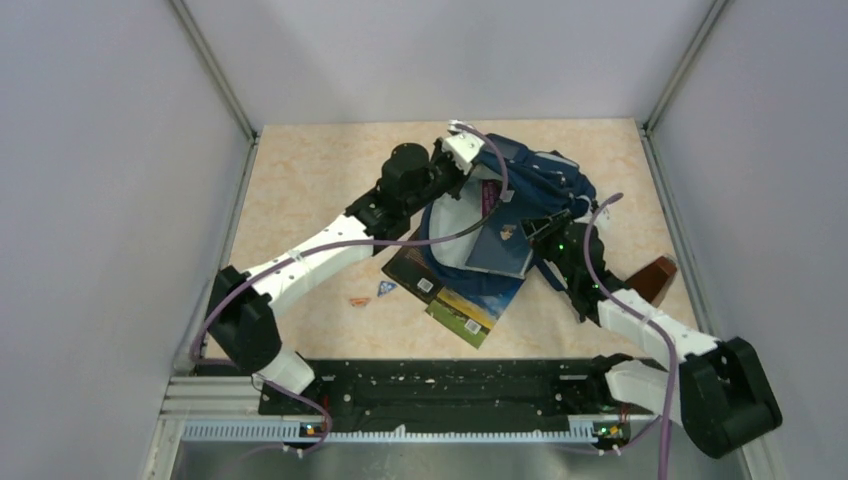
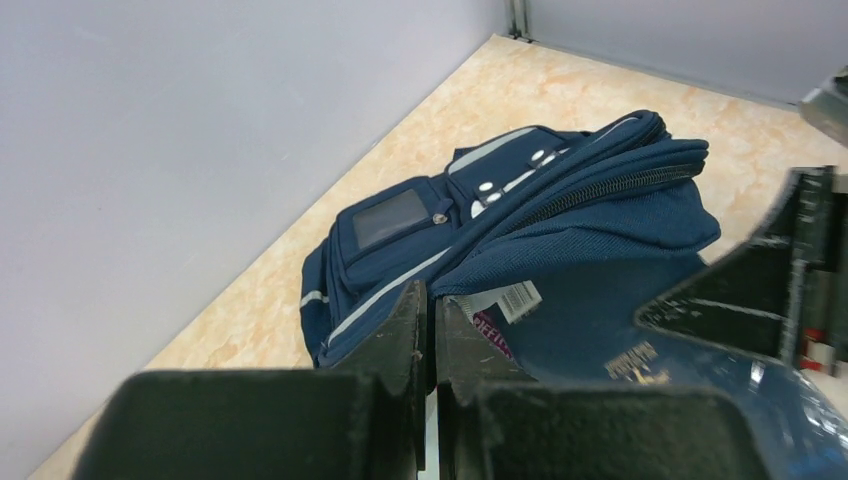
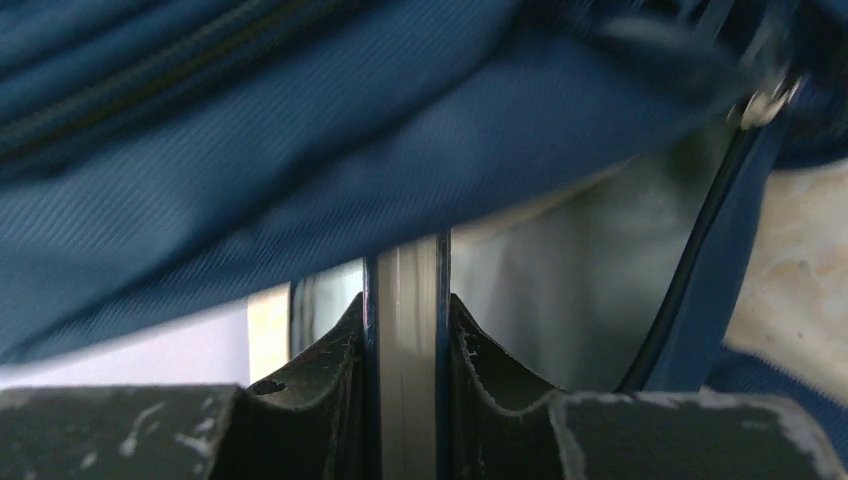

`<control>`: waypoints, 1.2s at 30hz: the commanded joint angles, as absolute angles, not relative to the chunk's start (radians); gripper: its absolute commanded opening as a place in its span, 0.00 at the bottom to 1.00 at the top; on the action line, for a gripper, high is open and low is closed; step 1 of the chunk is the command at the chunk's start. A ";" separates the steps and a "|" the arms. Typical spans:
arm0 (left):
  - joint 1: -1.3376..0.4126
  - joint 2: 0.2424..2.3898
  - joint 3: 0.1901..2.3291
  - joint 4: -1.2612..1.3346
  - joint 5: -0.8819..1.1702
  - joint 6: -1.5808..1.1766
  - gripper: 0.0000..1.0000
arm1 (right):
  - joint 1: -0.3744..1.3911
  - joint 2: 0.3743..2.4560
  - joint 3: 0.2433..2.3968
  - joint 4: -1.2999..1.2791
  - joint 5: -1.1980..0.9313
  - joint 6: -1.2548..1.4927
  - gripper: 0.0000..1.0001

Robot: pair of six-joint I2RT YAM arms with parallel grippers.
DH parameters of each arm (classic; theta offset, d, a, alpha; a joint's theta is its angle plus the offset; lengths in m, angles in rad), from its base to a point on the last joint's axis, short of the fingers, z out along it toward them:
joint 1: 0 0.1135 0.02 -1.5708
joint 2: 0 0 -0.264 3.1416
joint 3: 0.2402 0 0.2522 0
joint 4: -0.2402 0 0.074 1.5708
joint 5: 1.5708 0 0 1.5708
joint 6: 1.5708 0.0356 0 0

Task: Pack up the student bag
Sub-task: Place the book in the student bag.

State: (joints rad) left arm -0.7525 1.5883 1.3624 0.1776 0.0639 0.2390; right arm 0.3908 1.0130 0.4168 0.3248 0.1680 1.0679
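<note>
The student bag [image 1: 556,182], navy with pale stripes, lies at the back right of the table. It also shows in the left wrist view [image 2: 560,190] and the right wrist view [image 3: 300,120]. My left gripper [image 1: 478,178] [image 2: 428,300] is shut on the fabric edge of the bag's opening, beside a white barcode label. My right gripper [image 1: 537,233] [image 3: 405,300] is shut on the edge of a dark blue book [image 1: 500,250] [image 2: 620,345] [image 3: 405,275]. The book's far end lies under the lifted bag fabric.
A second book [image 1: 465,305] with a green and yellow cover lies flat in front of the bag, partly under the bag. A small orange piece [image 1: 357,300] and a blue triangle [image 1: 385,288] lie to its left. A brown object [image 1: 657,278] stands by the right wall.
</note>
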 commanded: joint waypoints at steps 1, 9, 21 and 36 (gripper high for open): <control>-0.743 1.391 1.345 0.339 -0.027 0.258 0.00 | 0.391 1.128 0.559 0.636 0.273 1.105 0.00; -0.741 1.298 1.256 0.300 -0.073 0.233 0.00 | 0.391 1.308 0.603 0.798 0.308 1.186 0.00; -0.741 1.331 1.260 0.273 0.018 0.142 0.00 | 0.468 1.500 0.689 0.934 0.596 1.283 0.00; -0.728 1.320 1.200 0.251 -0.064 0.139 0.00 | 0.497 1.667 0.722 0.988 0.582 1.062 0.47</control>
